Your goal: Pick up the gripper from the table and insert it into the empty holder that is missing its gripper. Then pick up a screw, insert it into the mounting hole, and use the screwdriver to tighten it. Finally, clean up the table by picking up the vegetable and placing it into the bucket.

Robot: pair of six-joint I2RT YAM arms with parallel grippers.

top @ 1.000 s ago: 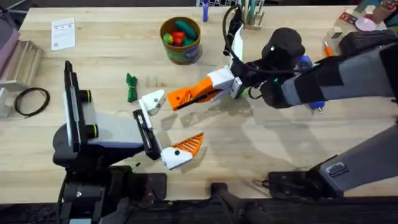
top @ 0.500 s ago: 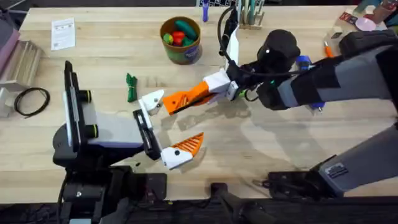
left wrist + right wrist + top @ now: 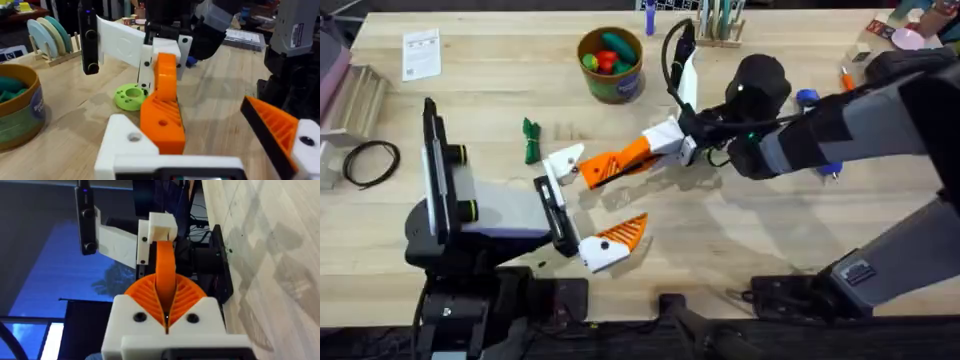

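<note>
My left gripper [image 3: 588, 203] is spread wide, and its far finger is the bare holder [image 3: 563, 160]. If I come in skewed, the loose orange gripper [image 3: 605, 165] could jam on its edge or twist out. That piece sits above the worktop [image 3: 770, 240], seemingly touching the holder. Its long axis runs near-left to far-right, nose pointing right, pinched in my right gripper [image 3: 655, 145].

The right arm was stretched across the middle, its right gripper [image 3: 620, 162] clamped tight. The left gripper [image 3: 582, 205] was held spread wide near its base.
</note>
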